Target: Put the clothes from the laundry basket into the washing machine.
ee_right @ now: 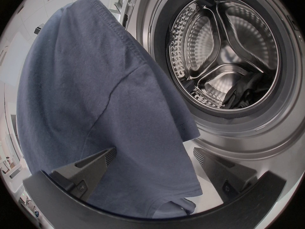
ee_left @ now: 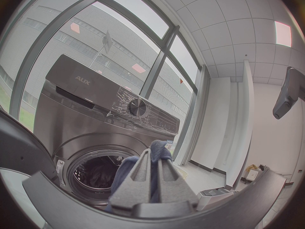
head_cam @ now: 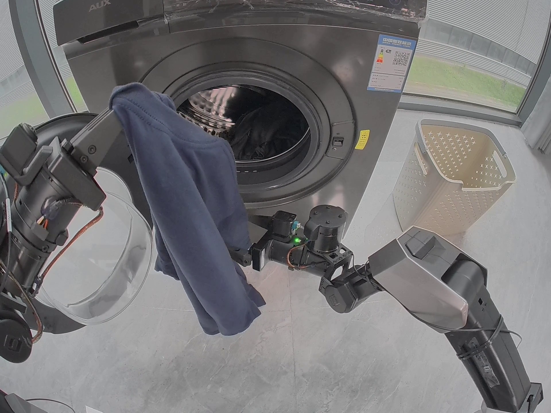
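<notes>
Loading step. Your left gripper [ee_left: 154, 156] pinched the navy shirt [head_cam: 189, 202] high, left of the mouth of the washing machine [head_cam: 356, 81]. Your right gripper [ee_right: 152, 153], fingers spread around the shirt's lower part, sat below that mouth. The next move probably called for closing the right gripper on the shirt. The laundry basket [head_cam: 425, 190] stood to the right.

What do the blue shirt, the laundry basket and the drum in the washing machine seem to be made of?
The shirt: soft knit fabric, likely cotton, matte; it drapes and shows stitched seams. The basket: cream plastic, rigid, with moulded perforated walls. The drum: polished metal, probably stainless steel; it mirrors light and has embossed dimples.
</notes>
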Available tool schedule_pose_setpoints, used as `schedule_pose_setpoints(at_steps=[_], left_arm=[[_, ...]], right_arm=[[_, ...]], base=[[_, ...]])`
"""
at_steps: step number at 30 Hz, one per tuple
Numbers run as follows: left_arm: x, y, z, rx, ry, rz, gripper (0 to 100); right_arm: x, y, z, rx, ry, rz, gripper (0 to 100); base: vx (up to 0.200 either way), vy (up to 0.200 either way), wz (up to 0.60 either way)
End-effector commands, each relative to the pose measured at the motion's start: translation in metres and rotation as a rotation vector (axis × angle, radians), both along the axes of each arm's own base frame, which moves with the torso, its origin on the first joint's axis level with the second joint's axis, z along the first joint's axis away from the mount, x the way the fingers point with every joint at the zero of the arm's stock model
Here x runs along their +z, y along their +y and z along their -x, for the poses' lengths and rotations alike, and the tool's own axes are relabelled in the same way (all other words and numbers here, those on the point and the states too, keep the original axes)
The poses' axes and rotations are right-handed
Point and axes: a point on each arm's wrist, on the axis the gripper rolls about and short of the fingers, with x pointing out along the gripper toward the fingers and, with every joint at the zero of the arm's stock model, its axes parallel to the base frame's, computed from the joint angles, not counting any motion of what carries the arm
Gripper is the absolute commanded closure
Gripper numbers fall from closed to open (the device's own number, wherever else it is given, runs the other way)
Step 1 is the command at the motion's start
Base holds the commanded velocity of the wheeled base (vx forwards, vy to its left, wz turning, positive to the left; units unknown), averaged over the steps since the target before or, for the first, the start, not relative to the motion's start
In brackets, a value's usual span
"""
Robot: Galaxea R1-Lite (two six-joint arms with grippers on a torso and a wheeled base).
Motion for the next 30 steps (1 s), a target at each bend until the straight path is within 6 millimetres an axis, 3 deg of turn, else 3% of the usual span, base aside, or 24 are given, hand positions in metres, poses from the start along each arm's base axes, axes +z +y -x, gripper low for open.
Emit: schedule_pose_setpoints(at_steps=[1, 2, 3, 11, 12, 19, 24, 26, 27, 30], left_arm=[[-0.001, 0.000, -0.001, 0.001, 0.003, 0.000, 100], [0.000, 0.000, -0.001, 0.001, 0.001, 0.001, 100], [0.000, 0.000, -0.001, 0.001, 0.001, 0.001, 100], [0.000, -0.001, -0.001, 0.001, 0.002, 0.000, 100], [-0.001, -0.001, -0.001, 0.001, 0.003, 0.000, 100], [0.000, 0.000, -0.002, 0.005, 0.001, 0.002, 100], [0.000, 0.001, -0.002, 0.011, 0.002, 0.003, 100], [0.000, 0.001, -0.002, 0.014, 0.002, 0.004, 100], [0.000, 0.002, -0.003, 0.018, 0.002, 0.003, 100], [-0.001, 0.006, -0.005, 0.039, 0.006, -0.002, 100]], right_arm=[[-0.010, 0.009, -0.007, 0.005, -0.025, -0.019, 0], [-0.008, 0.010, -0.008, 0.006, -0.033, -0.024, 0], [-0.007, 0.011, -0.008, 0.006, -0.038, -0.028, 100], [-0.001, 0.004, -0.010, -0.006, -0.045, -0.033, 100], [0.009, -0.001, -0.009, -0.014, -0.057, -0.036, 100], [0.056, -0.056, 0.011, -0.098, -0.034, -0.021, 100], [0.068, -0.089, 0.036, -0.159, -0.010, -0.002, 100], [0.068, -0.089, 0.036, -0.159, -0.010, -0.002, 100], [0.080, -0.109, 0.057, -0.218, -0.011, -0.009, 100], [0.093, -0.125, 0.071, -0.289, -0.020, -0.031, 100]], base=[[0.000, 0.000, 0.00], [0.000, 0.000, 0.00], [0.000, 0.000, 0.00], [0.000, 0.000, 0.00], [0.000, 0.000, 0.00], [0.000, 0.000, 0.00], [0.000, 0.000, 0.00], [0.000, 0.000, 0.00], [0.000, 0.000, 0.00], [0.000, 0.000, 0.00]])
